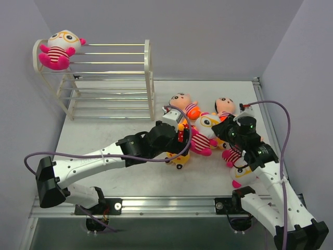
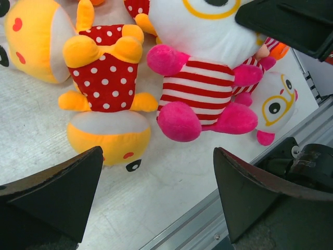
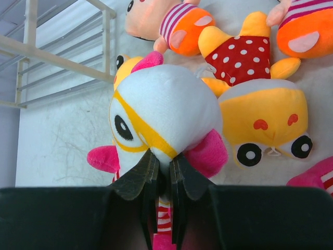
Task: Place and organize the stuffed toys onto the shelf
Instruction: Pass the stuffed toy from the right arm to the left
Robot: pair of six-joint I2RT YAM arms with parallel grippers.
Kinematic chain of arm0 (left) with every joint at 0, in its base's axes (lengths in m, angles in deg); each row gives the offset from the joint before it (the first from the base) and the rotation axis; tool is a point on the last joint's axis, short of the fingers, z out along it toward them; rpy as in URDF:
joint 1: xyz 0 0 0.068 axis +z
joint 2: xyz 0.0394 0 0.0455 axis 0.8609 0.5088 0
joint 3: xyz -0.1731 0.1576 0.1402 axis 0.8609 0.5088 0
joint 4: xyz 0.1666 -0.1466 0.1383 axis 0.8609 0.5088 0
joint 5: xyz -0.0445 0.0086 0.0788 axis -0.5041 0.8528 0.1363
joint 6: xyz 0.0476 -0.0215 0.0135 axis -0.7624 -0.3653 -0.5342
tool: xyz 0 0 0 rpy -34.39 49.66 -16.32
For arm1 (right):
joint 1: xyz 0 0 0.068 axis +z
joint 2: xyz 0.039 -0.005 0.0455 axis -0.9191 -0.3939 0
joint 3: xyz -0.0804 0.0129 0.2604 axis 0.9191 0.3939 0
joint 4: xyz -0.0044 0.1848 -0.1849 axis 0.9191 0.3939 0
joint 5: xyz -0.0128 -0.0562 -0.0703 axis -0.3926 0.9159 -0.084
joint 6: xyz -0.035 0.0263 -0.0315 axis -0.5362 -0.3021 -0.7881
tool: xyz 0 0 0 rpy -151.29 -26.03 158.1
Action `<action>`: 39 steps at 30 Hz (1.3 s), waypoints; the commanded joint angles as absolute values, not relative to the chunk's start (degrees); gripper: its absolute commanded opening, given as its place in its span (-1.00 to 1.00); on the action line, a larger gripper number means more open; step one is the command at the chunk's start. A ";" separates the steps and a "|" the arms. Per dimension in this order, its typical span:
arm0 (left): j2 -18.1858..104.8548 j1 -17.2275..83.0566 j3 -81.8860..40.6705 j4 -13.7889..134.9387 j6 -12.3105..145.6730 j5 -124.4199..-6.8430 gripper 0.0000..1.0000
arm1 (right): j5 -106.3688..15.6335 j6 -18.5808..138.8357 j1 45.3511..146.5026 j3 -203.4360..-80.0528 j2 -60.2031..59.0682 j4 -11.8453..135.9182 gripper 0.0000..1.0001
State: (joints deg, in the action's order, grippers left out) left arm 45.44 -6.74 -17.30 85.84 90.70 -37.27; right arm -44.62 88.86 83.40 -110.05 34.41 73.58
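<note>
Right hand (image 3: 163, 162) pinched tight on head of white-faced pink toy (image 3: 166, 104), in pile right of centre on tabletop (image 1: 104, 135). Left hand (image 2: 157, 156) wide apart, holding nothing, above yellow toy in red dotted dress (image 2: 106, 78) lying just beside it. Second pink toy (image 1: 60, 48) sits on top tier, left end, of shelf (image 1: 148, 67) at far left

White scuffed table top (image 1: 104, 136), aluminium rail (image 1: 171, 204) along its near edge, pale lavender walls (image 1: 208, 31) around.
</note>
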 commanded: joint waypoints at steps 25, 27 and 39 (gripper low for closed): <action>58.90 -7.21 -25.87 81.31 87.80 -37.16 -0.31 | -46.60 89.79 83.76 -110.76 32.88 65.92 -1.00; 58.37 -7.21 -25.61 80.53 87.27 -37.15 -0.65 | -46.69 89.79 83.76 -110.32 32.96 65.75 -1.00; 52.48 -7.03 -20.60 76.22 82.00 -36.81 -0.95 | -47.92 88.21 83.76 -109.17 35.60 64.25 -0.32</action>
